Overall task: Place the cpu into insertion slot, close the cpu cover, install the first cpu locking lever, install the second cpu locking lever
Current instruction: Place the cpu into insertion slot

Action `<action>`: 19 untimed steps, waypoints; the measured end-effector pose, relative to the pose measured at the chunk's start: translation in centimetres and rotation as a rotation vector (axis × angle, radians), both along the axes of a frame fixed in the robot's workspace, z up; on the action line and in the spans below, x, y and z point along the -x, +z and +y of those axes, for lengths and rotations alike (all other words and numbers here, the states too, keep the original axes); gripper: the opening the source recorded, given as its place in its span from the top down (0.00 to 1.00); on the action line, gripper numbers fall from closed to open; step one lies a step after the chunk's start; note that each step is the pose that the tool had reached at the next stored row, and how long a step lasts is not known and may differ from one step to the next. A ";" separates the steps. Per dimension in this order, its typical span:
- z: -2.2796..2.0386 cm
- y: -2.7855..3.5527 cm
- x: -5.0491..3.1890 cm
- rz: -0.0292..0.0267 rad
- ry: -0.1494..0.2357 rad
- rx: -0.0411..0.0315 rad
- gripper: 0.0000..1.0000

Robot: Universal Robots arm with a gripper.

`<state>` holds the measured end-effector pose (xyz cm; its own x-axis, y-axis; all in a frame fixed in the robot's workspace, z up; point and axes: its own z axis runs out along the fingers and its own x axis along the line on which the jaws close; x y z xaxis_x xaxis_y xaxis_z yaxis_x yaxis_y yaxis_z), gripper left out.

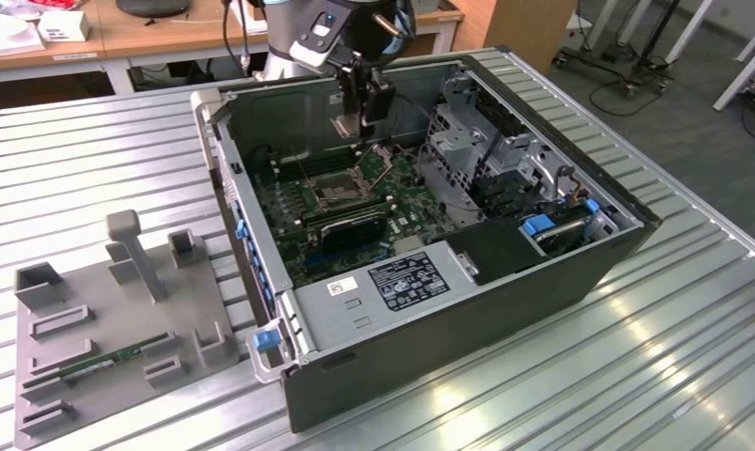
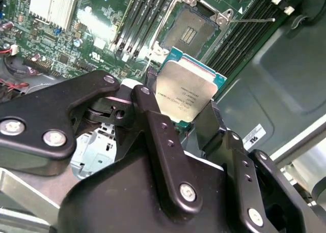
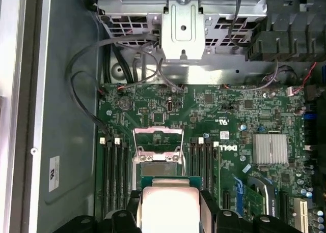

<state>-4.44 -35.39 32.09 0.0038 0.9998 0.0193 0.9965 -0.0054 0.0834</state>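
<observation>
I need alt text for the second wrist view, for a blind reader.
The black gripper holds the cpu above the green motherboard. Beyond it lies the open insertion slot, with long black memory slots beside it.

We are in a robotics lab — a robot arm [image 1: 317,36] over an opened PC case [image 1: 565,282] on a slatted metal table [image 1: 628,376], wooden desks [image 1: 164,39] and wheeled stands [image 1: 618,73] behind.
</observation>
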 end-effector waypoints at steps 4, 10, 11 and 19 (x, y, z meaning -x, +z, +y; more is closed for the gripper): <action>0.00 -0.35 0.02 0.0026 0.003 0.0002 0.46; 0.00 -0.37 0.02 0.0026 0.004 0.0001 0.46; 0.00 -0.37 0.02 0.0026 0.004 0.0001 0.46; 0.00 -0.52 0.02 0.0023 0.004 -0.0004 0.46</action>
<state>-4.45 -35.39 31.57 0.0002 0.9998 0.0197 0.9967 -0.0018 0.0811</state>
